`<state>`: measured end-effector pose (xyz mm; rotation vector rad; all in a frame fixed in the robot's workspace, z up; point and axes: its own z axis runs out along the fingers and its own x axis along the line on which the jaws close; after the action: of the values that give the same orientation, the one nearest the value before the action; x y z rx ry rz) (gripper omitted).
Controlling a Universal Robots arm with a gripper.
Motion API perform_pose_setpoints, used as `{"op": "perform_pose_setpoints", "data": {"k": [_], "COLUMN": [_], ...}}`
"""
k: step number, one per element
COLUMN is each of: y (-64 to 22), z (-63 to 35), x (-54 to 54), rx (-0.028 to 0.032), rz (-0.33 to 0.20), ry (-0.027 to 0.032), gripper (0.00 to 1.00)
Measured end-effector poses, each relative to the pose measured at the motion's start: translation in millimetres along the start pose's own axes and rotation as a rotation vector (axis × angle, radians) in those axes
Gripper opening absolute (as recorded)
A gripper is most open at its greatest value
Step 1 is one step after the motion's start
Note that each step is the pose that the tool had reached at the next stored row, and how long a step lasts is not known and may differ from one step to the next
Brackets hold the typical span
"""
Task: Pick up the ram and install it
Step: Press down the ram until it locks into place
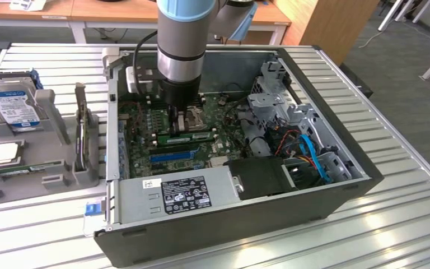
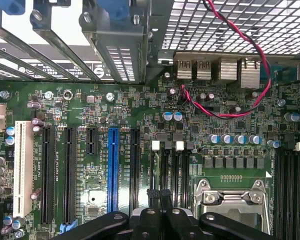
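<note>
case [image 1: 335, 140]: open PC tower lying on its side on slatted metal table [image 1: 416, 224], fills mid scene
arm [image 1: 181, 39]: reaches down into case, over motherboard [image 1: 200, 145]
holder [image 1: 28, 151]: grey tray, exterior view's left of case; carries hard drive [image 1: 9, 106] and square processor chip [image 1: 2, 154]
gripper [image 2: 160, 195]: fingers pressed together, nothing between tips; hovers just by processor socket [image 2: 232, 197] and black memory slots [image 2: 172, 175]
ram [image 1: 187, 137]: green stick lying in motherboard slot area, just near side of gripper, not held

The arm [image 1: 181, 33] hangs vertical, gripper [image 2: 160, 196] jaws closed together.
</note>
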<state>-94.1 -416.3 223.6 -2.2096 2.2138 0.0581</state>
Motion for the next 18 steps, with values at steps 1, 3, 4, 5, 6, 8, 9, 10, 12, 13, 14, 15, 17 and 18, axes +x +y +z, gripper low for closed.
{"op": "perform_pose_setpoints", "data": {"k": [1, 3, 4, 5, 6, 8, 9, 10, 12, 13, 14, 15, 17, 18], "y": [0.0, 0.0, 0.0, -0.1, -0.1, -0.1, -0.1, -0.1, -0.1, -0.1, -0.1, 0.0, -0.1, -0.1], "z": [0.0, 0.1, 0.1, 0.2, 0.4, 0.8, 0.8, 0.8, 0.8, 0.8, 1.1, 1.5, 1.5, 1.5], "x": [0.0, 0.0, 0.0, 0.0, 0.0, 0.0, 0.0, 0.0, 0.0, 0.0, 0.0, 0.1, 0.1, 0.1], "rx": [0.0001, 0.0002, 0.0003, 0.0003, 0.0004, 0.0006, 0.0005, 0.0005, 0.0005, 0.0005, 0.0004, 0.0004, 0.0004, 0.0005], "rz": [0.000, 0.000, 0.000, 0.000, 0.000, 0.000, 0.000, 0.000, 0.000, 0.000, 0.000, 0.000, 0.000, 0.000], "ry": [0.0001, 0.0001, 0.0000, -0.0001, -0.0002, -0.0002, -0.0002, -0.0002, -0.0002, -0.0001, -0.0001, -0.0001, 0.0000, 0.0000], "gripper": [0.10, 0.10, 0.10, 0.10, 0.10, 0.10, 0.10, 0.10, 0.10, 0.10, 0.10, 0.10, 0.10, 0.10]}}
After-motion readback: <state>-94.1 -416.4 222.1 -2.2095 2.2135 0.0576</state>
